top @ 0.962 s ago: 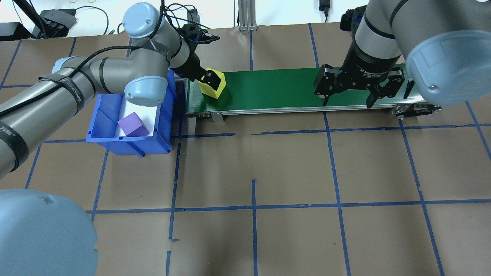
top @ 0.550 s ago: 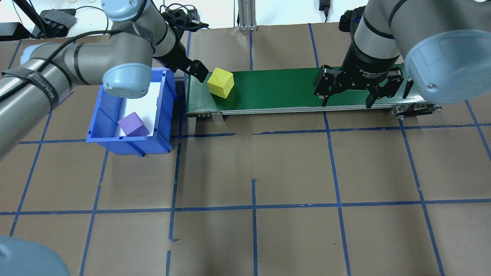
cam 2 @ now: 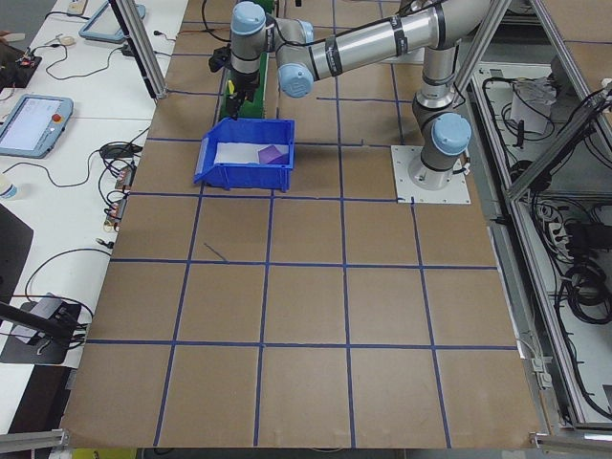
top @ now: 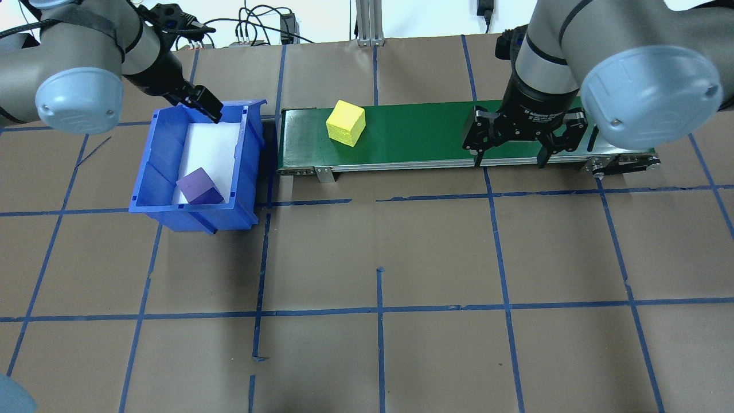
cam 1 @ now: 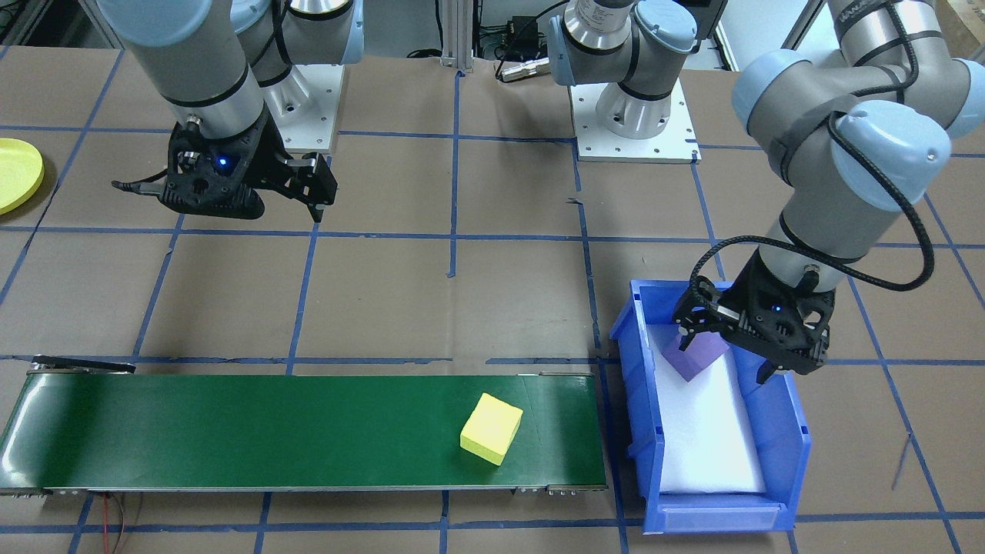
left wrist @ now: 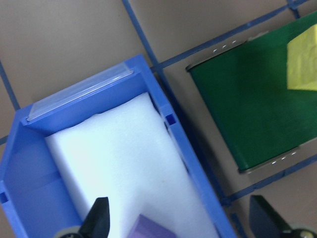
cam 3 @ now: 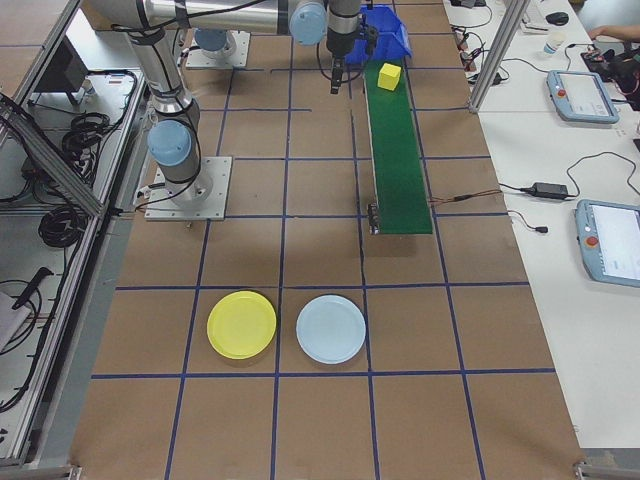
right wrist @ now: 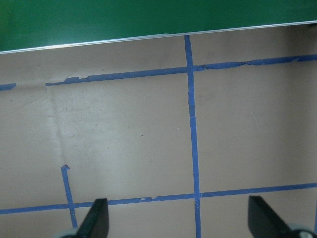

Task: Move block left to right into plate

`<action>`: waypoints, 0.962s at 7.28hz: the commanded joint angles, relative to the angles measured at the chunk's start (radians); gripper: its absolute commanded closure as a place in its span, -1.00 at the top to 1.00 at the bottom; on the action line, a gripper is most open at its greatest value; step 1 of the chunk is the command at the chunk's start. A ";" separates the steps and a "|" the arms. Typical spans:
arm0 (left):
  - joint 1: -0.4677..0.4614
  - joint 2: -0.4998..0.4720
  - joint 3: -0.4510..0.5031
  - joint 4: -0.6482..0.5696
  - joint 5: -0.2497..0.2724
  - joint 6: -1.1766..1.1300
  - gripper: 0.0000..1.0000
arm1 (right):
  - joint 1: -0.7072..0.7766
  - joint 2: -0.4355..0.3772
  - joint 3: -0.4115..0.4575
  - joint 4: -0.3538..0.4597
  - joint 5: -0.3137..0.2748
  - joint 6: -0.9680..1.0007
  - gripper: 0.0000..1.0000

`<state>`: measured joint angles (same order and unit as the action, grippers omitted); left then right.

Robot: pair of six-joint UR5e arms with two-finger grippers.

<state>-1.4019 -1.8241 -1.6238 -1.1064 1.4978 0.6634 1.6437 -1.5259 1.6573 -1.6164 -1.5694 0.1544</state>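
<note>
Block: I see the yellow block (top: 346, 123) lying free on the green belt (top: 418, 135), at its left end.
Handling: I judge it light, squashy foam; I'd pinch opposite flat faces.
Grippers: left gripper (cam 1: 742, 338) and right gripper (top: 511, 150) both spread, empty.
Plate: yellow plate (cam 3: 241, 324) sits well apart.

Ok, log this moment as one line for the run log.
yellow block: on green conveyor, free | left gripper: open, over blue bin | right gripper: open, empty | yellow plate: empty
</note>
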 commanded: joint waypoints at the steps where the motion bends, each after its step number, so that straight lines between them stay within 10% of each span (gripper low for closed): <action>1: 0.026 -0.039 -0.013 -0.024 0.039 0.109 1.00 | 0.004 0.023 0.021 0.000 -0.158 0.004 1.00; 7: 0.026 -0.058 -0.125 -0.016 0.058 0.239 1.00 | -0.075 0.052 0.136 -0.120 -0.170 0.004 1.00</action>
<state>-1.3760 -1.8810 -1.7321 -1.1242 1.5555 0.8940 1.6227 -1.4831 1.7787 -1.7056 -1.7431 0.1684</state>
